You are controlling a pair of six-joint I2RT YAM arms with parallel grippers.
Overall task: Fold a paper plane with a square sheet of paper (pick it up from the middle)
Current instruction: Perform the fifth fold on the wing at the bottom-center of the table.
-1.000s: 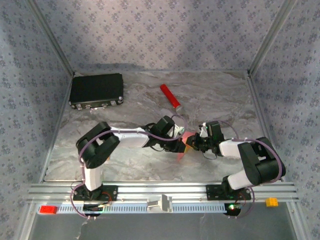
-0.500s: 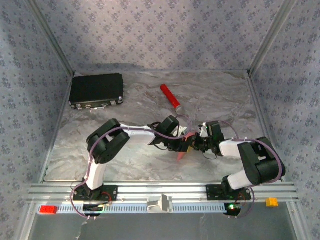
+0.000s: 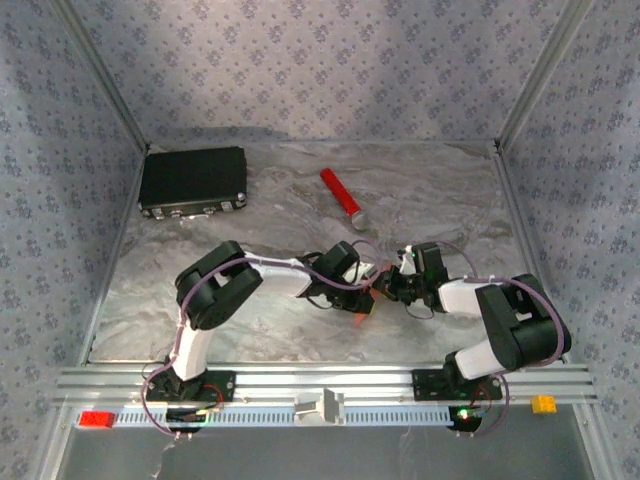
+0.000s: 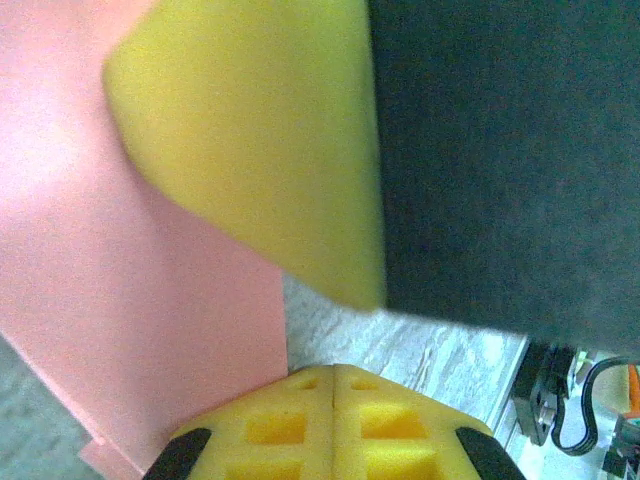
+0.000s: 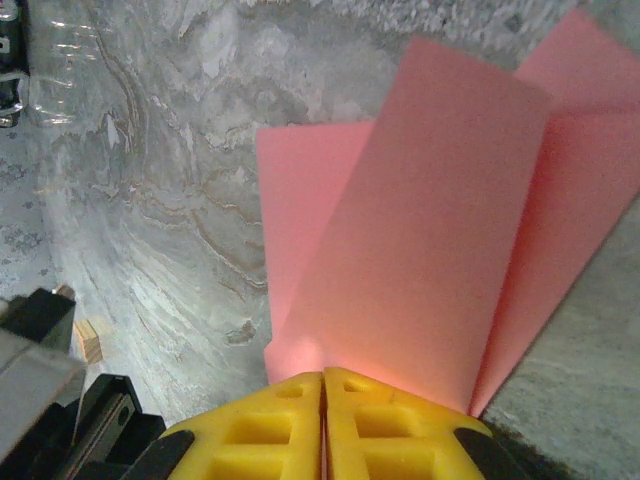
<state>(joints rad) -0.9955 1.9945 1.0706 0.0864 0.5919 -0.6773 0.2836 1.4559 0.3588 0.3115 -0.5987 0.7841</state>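
The square sheet of paper (image 5: 430, 220) is pink-red and folded into overlapping layers. My right gripper (image 5: 323, 378) is shut on its near edge, and the layers fan out away from the jaws over the marbled table. In the top view a small strip of the paper (image 3: 366, 303) shows between the two grippers at mid-table. My left gripper (image 4: 332, 372) is shut with nothing between its pads. The paper (image 4: 120, 300) stands just to its left, and a yellow right gripper finger (image 4: 260, 150) looms close above it. From above, the left gripper (image 3: 361, 290) almost meets the right gripper (image 3: 386, 288).
A black rectangular case (image 3: 193, 180) lies at the back left. A red cylinder with a grey tip (image 3: 340, 194) lies behind the grippers. A small tan block (image 5: 90, 340) sits on the table beyond the left gripper. Metal frame rails border the table.
The left arm has swung its elbow forward and lowered its shut gripper, close to the right gripper. More of the paper is now covered. The right arm has stayed put.
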